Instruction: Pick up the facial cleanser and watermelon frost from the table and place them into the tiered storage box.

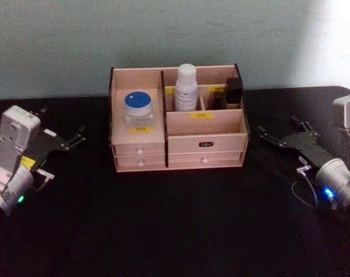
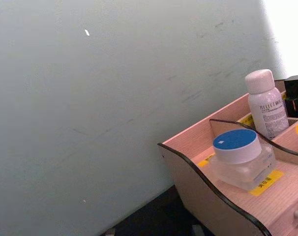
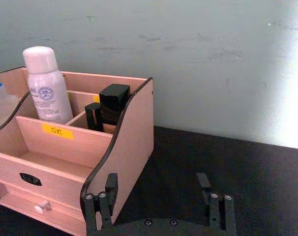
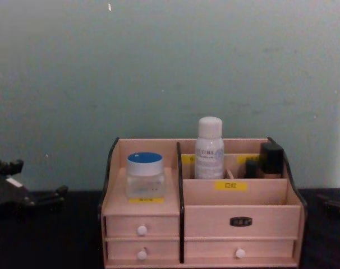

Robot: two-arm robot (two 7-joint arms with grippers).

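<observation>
The tiered storage box (image 1: 205, 122) stands at the back middle of the black table. The watermelon frost (image 1: 139, 109), a clear jar with a blue lid, sits upright on the box's left step. In a rear compartment the facial cleanser (image 1: 186, 88), a white bottle, stands upright. Both also show in the left wrist view, jar (image 2: 237, 152) and bottle (image 2: 267, 110), and in the chest view, jar (image 4: 145, 175) and bottle (image 4: 209, 148). My left gripper (image 1: 62, 124) is open and empty, left of the box. My right gripper (image 1: 279, 128) is open and empty to the box's right, its fingers (image 3: 109, 184) near the side wall (image 3: 132, 132).
Small black containers (image 1: 233, 92) stand in the box's right rear compartment, beside the bottle. Drawers with white knobs (image 4: 142, 230) line the box front. A pale green wall (image 4: 170, 67) rises right behind the box. The black tabletop (image 1: 175, 219) stretches in front.
</observation>
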